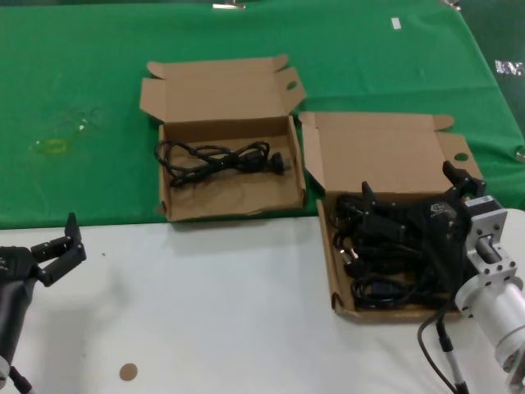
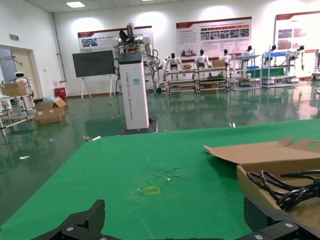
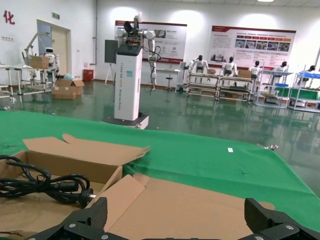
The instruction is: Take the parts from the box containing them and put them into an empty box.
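Note:
The box containing the parts (image 1: 336,271) lies open at the right, filled with several black power cords (image 1: 385,246). The other box (image 1: 176,201) lies open at centre and holds one black cord (image 1: 217,158). My right gripper (image 1: 410,187) is open and empty, low over the far end of the full box. Its wrist view shows wide-apart fingers (image 3: 92,216) over the brown lid (image 3: 190,205), with the single cord (image 3: 47,186) beyond. My left gripper (image 1: 56,238) is open and empty over the white table at the near left. Its wrist view shows the centre box (image 2: 260,180).
A green cloth (image 1: 90,66) covers the far half of the table, with a yellowish stain (image 1: 53,146) at the left. The near half is white (image 1: 221,312), with a small brown disc (image 1: 128,372) near the front. Both box lids stand open towards the far side.

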